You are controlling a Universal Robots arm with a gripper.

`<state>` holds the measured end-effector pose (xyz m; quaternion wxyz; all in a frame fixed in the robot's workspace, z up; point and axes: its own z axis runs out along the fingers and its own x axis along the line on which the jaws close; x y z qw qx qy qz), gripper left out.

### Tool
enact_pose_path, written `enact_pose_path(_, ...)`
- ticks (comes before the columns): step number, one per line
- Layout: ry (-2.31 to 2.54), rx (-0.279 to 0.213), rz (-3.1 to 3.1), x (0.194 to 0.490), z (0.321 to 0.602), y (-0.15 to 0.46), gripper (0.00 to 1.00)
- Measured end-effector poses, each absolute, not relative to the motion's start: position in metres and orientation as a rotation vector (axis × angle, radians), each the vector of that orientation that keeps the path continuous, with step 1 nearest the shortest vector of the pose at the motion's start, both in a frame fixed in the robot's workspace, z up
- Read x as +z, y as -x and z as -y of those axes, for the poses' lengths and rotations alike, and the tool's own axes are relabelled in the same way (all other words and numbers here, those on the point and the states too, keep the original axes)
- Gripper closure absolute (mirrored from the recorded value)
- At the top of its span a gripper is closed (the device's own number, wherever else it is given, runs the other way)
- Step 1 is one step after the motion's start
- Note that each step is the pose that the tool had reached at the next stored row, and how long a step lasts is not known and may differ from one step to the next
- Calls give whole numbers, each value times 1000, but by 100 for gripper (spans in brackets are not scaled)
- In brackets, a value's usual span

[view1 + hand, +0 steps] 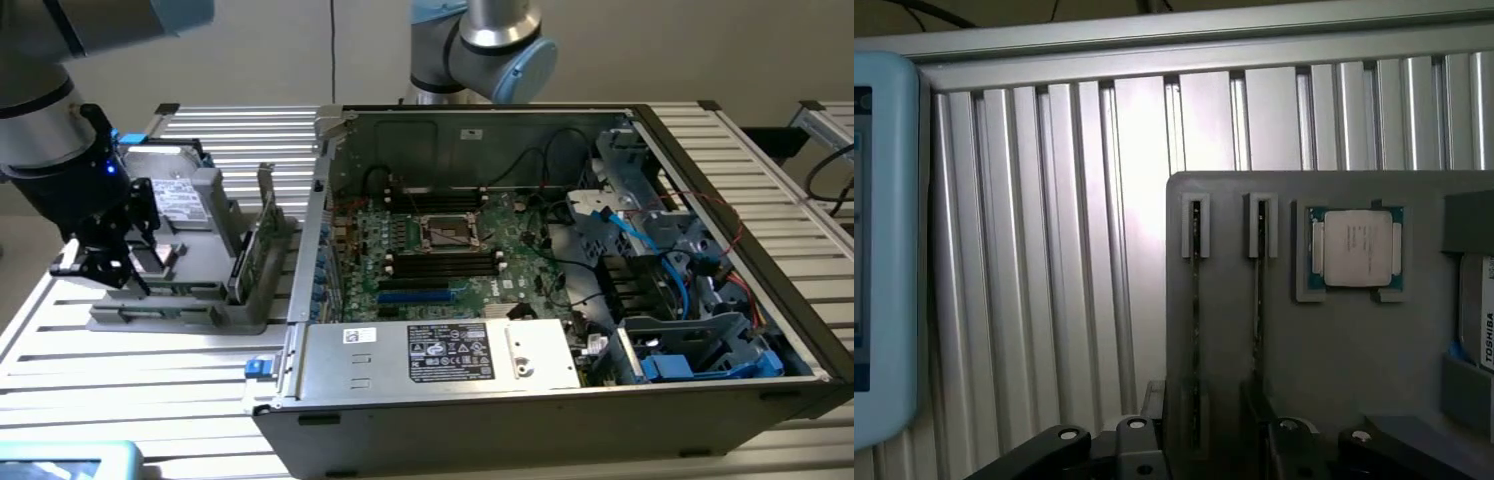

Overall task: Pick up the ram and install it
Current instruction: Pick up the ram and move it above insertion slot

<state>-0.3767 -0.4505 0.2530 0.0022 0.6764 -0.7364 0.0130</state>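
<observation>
Pincer (104, 272), grip state unclear, hovers over gray holder (1334, 370) near ram (1195, 300) and TOSHIBA-labelled drive (1481, 320).

You can read one word in the wrist view: "TOSHIBA", printed sideways on the pale label of the hard drive (1484, 335). The processor (1358, 247) beside it carries faint print on its lid that you cannot make out. In the exterior view, the power supply label (451, 352) and the small white sticker (473, 132) on the case wall bear print too small to read.
</observation>
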Motion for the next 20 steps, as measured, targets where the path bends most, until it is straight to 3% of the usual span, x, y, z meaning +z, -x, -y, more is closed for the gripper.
enact_pose_path(20, -2122, 41, 2310, 218, 454, 377, 58)
